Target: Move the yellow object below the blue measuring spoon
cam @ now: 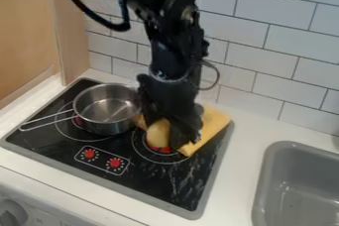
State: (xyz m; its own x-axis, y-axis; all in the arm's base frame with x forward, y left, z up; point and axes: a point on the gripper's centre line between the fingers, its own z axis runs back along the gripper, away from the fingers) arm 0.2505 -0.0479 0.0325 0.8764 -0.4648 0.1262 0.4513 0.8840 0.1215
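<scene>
The black gripper (pixel 171 132) hangs low over the right burner of the stove. A rounded yellow object (pixel 158 134) is right at it, on its left and front side, partly covered by the gripper. Whether the gripper holds the object or only stands against it, I cannot tell. A yellow cloth (pixel 213 123) lies behind and to the right of the gripper, across the stove's back right part, and is partly hidden by the arm.
A metal pot (pixel 106 116) with a wire handle stands on the left burner of the black stove (pixel 142 178), close beside the gripper. Red knobs sit at the stove's front. A grey sink (pixel 268 170) is at the right, and a tiled wall rises behind.
</scene>
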